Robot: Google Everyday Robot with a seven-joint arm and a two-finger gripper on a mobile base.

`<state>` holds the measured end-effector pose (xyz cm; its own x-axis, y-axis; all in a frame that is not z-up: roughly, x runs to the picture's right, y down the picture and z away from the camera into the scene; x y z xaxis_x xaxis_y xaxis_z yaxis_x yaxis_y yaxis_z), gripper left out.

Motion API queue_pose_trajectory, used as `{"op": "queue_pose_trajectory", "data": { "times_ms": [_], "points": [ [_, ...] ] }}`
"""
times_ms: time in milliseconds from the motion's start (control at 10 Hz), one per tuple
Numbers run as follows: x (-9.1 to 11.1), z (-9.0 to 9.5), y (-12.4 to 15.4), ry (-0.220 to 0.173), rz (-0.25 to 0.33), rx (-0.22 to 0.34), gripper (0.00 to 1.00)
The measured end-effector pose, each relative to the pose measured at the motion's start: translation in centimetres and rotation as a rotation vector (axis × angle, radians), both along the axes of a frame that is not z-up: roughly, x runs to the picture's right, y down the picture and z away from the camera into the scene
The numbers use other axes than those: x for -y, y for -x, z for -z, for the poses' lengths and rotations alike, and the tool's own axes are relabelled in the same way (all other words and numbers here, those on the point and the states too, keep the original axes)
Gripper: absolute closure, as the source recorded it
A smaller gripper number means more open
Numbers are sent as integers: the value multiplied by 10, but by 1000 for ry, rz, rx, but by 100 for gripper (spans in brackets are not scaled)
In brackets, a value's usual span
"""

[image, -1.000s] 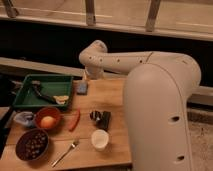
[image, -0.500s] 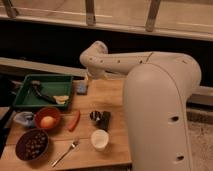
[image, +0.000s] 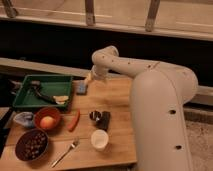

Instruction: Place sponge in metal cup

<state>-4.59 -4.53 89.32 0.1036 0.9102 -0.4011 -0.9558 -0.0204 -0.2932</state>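
Note:
A blue sponge (image: 81, 89) lies on the wooden table (image: 117, 100), just right of the green tray. My gripper (image: 89, 80) is at the end of the white arm, right above and behind the sponge, at its upper right edge. I cannot tell whether it touches the sponge. The metal cup (image: 94, 116) stands near the middle of the table, next to a dark object (image: 105, 120), well in front of the gripper.
A green tray (image: 30, 80) at the left holds a brush and a yellow item. In front are a red bowl with an orange (image: 47, 120), a red chili (image: 74, 120), a dark bowl (image: 31, 145), a fork (image: 65, 152) and a white cup (image: 99, 139).

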Motion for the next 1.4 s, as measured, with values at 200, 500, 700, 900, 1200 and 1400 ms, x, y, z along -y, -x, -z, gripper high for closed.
{"op": "queue_pose_trajectory", "data": {
  "times_ms": [200,500,700,900,1200,1400],
  "points": [
    [4,-12,20,4,0,40,22],
    [8,-31,62,11,28,109,22],
    [8,-32,80,4,43,128,22],
    [9,-34,74,-1,47,118,22],
    [3,-37,67,7,24,102,22],
    [-12,-53,65,20,19,91,22]
  ]
}}
